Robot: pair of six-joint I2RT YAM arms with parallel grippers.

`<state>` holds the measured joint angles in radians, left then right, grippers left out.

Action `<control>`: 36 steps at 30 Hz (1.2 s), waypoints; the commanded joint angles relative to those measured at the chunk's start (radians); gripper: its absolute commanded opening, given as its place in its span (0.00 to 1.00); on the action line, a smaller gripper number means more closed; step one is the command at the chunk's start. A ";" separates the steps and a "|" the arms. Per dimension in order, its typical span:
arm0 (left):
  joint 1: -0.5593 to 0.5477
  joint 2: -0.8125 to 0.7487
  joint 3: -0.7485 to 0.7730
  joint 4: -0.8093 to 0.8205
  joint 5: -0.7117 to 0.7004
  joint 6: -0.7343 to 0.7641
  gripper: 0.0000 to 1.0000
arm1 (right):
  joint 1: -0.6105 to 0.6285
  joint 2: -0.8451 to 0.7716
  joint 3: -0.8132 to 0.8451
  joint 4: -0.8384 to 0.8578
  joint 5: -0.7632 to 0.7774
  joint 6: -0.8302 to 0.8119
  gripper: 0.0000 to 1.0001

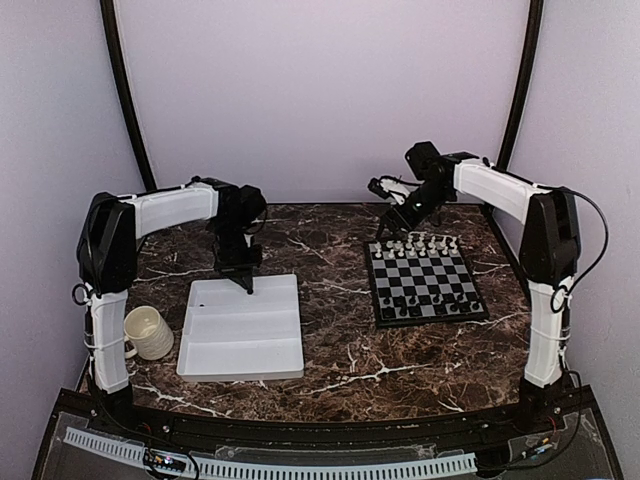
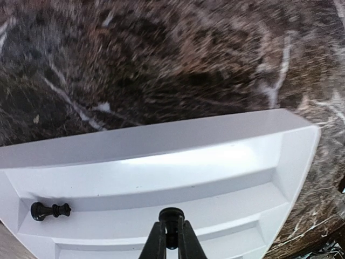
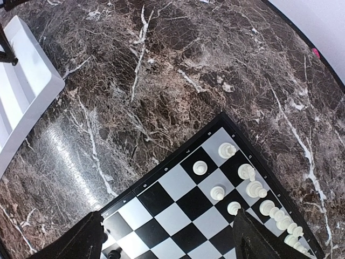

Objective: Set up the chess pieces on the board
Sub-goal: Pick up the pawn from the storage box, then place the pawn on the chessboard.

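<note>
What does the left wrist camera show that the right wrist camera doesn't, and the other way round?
Only the left wrist view: the left hand shut on a black chess piece, and another black piece lying on its side in the white tray. Only the right wrist view: the board with white pieces along one edge, framed by the open right hand. Both: that tray and the marble table.

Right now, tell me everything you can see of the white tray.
The white tray is a shallow rectangle, glossy like plastic, with a raised rim and long stepped shelves inside. It lies flat on the marble table, left of the board and apart from it, with a cup beside its left edge. A toppled black piece lies on one shelf. The left gripper, shut on a second black piece, hangs over its far side.
</note>
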<state>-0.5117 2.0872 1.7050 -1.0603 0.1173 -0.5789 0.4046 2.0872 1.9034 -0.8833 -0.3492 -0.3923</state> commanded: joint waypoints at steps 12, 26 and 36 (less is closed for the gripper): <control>-0.200 0.093 0.477 -0.011 0.105 0.185 0.00 | -0.147 -0.264 -0.197 -0.112 -0.117 -0.171 0.83; -0.341 0.351 0.695 0.273 0.202 0.095 0.00 | -0.269 -0.510 -0.472 -0.067 -0.122 -0.216 0.83; -0.344 0.506 0.777 0.383 0.216 0.031 0.00 | -0.269 -0.493 -0.540 -0.037 -0.155 -0.196 0.83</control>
<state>-0.8547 2.5603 2.4283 -0.7284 0.3050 -0.5117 0.1371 1.5902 1.3666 -0.9562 -0.4622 -0.6052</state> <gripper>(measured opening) 0.075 0.829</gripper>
